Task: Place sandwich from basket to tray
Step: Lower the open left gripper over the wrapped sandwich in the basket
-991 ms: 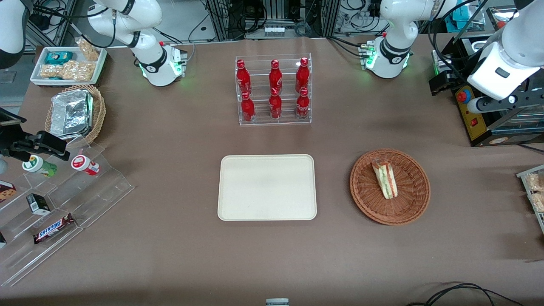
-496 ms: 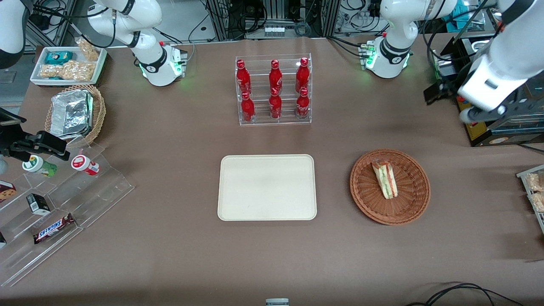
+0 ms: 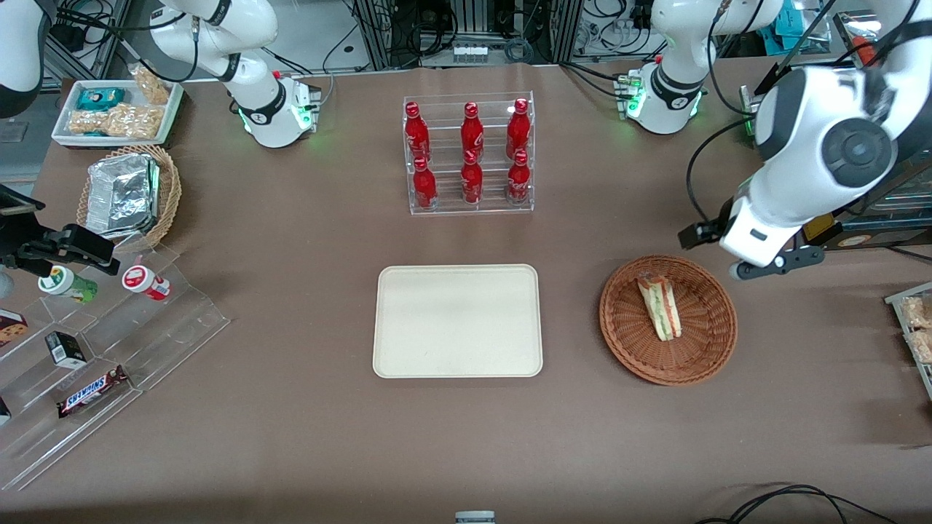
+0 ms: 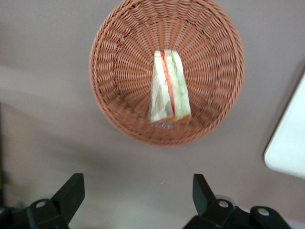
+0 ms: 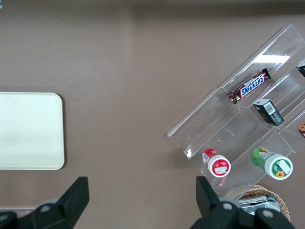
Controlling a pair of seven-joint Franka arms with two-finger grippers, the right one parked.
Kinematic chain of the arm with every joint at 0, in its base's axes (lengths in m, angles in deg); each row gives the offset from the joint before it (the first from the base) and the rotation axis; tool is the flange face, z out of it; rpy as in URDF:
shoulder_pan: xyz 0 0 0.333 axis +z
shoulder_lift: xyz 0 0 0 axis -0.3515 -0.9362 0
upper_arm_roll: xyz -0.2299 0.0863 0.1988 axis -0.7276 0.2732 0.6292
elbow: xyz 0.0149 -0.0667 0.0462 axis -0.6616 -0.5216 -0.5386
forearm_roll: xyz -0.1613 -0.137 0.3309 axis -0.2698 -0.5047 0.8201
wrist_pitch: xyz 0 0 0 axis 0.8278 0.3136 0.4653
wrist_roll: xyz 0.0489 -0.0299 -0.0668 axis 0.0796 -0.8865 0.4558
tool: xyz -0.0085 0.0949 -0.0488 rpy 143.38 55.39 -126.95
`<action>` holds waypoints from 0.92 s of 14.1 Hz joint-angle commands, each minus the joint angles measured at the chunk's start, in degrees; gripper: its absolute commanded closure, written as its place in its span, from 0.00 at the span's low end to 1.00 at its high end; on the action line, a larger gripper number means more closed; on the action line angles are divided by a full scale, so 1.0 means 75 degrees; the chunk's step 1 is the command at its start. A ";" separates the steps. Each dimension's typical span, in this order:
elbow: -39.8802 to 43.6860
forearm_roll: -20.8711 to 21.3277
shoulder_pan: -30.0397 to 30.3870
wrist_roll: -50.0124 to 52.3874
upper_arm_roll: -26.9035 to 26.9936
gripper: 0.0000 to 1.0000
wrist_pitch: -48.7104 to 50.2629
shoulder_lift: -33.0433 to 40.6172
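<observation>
The sandwich (image 3: 660, 308) is a pale wedge with green and pink-red layers, lying in the reddish-brown wicker basket (image 3: 626, 342). My left gripper (image 3: 757, 260) hangs over the table just off the basket's rim, farther from the front camera than the sandwich and toward the working arm's end. In the left wrist view the sandwich (image 4: 169, 88) lies in the middle of the basket (image 4: 109, 95), and the gripper (image 4: 136, 188) is open wide over bare table with nothing between its fingers. The cream tray (image 3: 456, 320) sits beside the basket, a corner of the tray (image 4: 290, 148) showing.
A clear rack of red bottles (image 3: 470, 153) stands farther from the camera than the tray. A black control box (image 3: 823, 218) and a snack tray (image 3: 914, 327) sit at the working arm's end. A stepped acrylic display (image 3: 109, 349) and a tan foil basket (image 3: 127, 193) sit at the parked arm's end.
The left arm has swung in from the table's edge and come down toward the basket, nearer to the front camera. The sandwich, basket and tray have not moved.
</observation>
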 commanded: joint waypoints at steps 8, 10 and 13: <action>-0.0269 0.0157 0.0001 0.2119 -0.0352 0.00 -0.1950 -0.1843; -0.0339 0.0169 0.0002 0.2130 -0.0341 0.00 -0.2008 -0.1984; -0.0351 0.0193 0.0002 0.2119 -0.0341 0.00 -0.2265 -0.2242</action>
